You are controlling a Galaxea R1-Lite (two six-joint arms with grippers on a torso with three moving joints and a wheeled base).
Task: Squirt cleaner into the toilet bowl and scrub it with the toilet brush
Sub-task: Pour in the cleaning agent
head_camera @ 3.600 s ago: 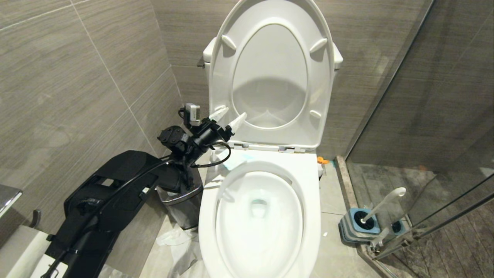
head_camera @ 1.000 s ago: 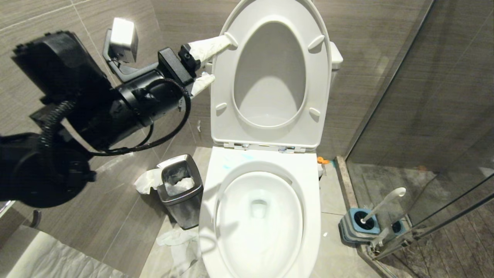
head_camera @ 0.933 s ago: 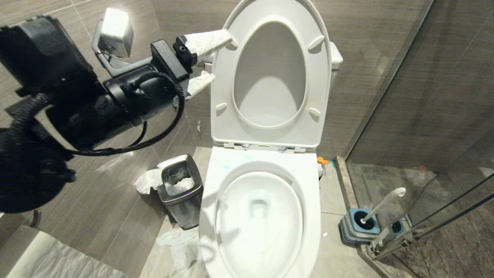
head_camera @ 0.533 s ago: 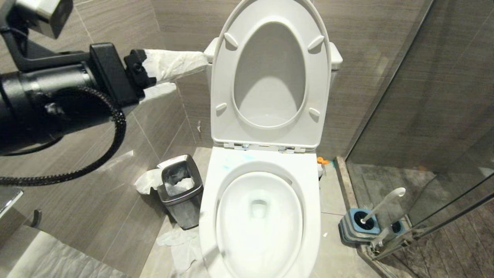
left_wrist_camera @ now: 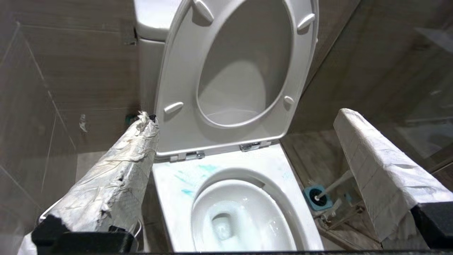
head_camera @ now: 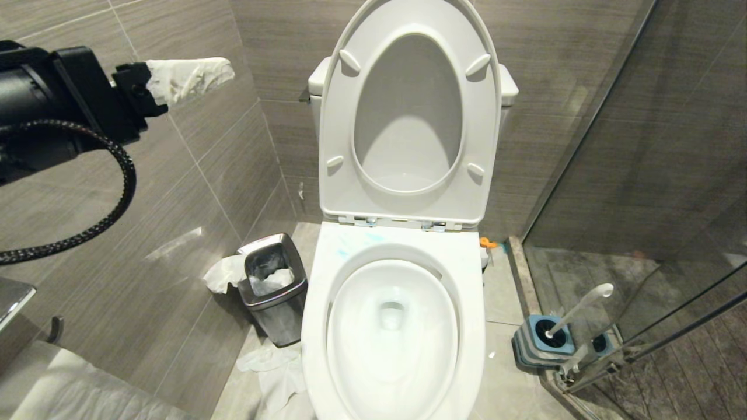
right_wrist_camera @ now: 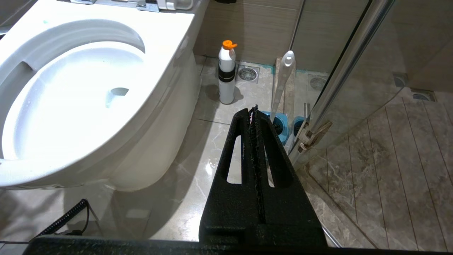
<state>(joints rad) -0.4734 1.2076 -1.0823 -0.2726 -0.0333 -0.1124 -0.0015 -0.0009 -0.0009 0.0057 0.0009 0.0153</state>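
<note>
A: Status on the arms?

B: Left gripper (head_camera: 189,79) is raised high at the upper left, by the grey tiled wall (head_camera: 192,175), well apart from the large glossy white ceramic toilet bowl (head_camera: 392,326). Its paper-wrapped fingers (left_wrist_camera: 120,177) are spread wide, nothing between them.

A: Right one?

B: Right gripper (right_wrist_camera: 253,113) hangs low beside the toilet, black fingers pressed together, empty. It points toward the floor near the glass shower door (right_wrist_camera: 339,78).

A: Toilet state?

B: White seat and lid (head_camera: 408,111) both stand upright against the tank. Bowl is exposed, water at the bottom. Teal smears on the rim (left_wrist_camera: 191,177) at the back left, near the hinges.

A: Cleaner?

B: Tall white plastic cleaner bottle with a dark band and orange cap (right_wrist_camera: 226,72) stands upright on the floor, just beside the toilet's right side, toward the back wall. From the head view only its orange top (head_camera: 487,242) peeks out behind the bowl.

A: Brush?

B: Long white curved-handle toilet brush (head_camera: 578,309) sits in its blue-and-grey square holder (head_camera: 540,347) on the floor, right of the toilet, next to the shower door frame. Handle leans to the right.

A: Anything else?

B: Small square steel bin (head_camera: 273,286) left of the toilet, paper inside. Crumpled white tissue (head_camera: 274,367) lies on the floor around it.
</note>
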